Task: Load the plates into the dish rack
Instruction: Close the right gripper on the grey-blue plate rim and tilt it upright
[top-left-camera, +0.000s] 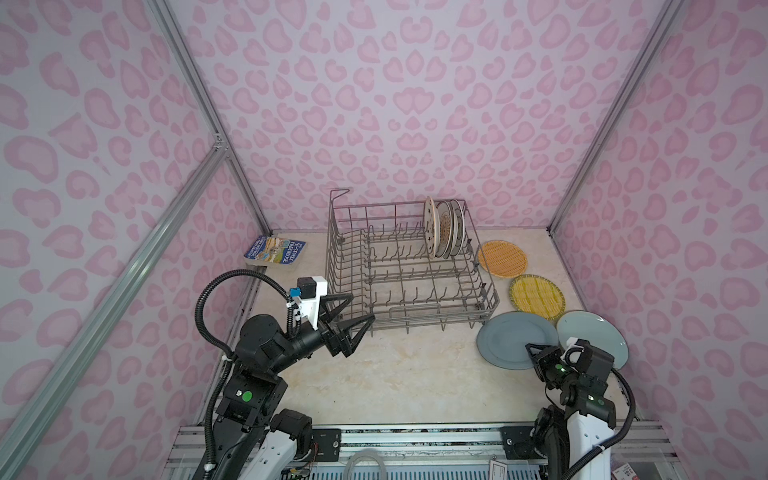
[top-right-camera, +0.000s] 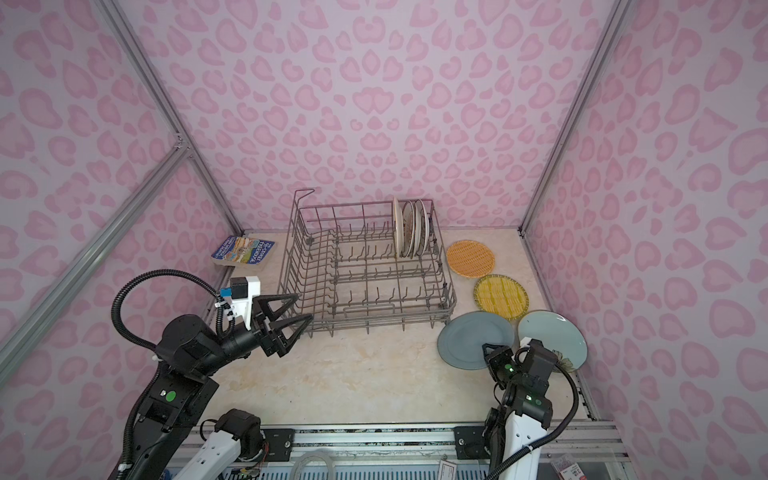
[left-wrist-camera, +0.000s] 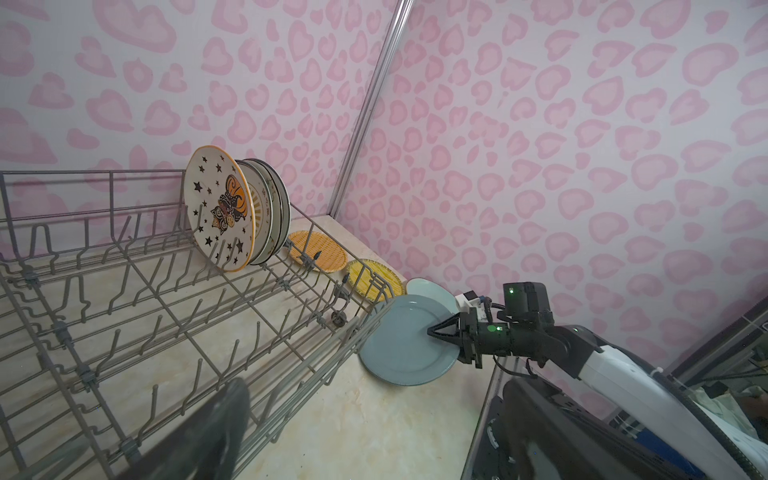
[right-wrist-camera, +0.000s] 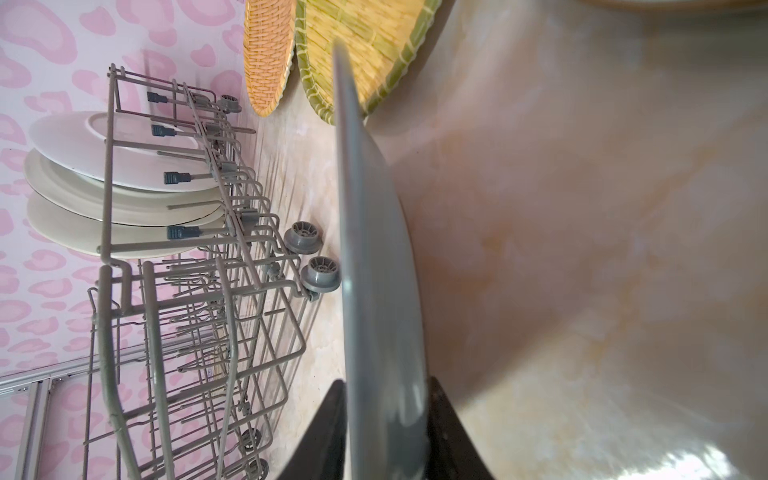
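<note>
Your right gripper (top-left-camera: 532, 348) clamps the grey plate (top-left-camera: 509, 336), lower right; left gripper (top-left-camera: 363, 306) wide; next, stand it in the rack (top-left-camera: 415, 322).

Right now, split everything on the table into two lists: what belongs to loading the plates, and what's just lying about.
Belongs to the job: dish rack; starred plate and two black-rimmed plates standing in it; pale blue-green plate on the table; grey-blue plate, gripped by the right tool.
Lying about: blue book, orange and yellow woven mats.
</note>
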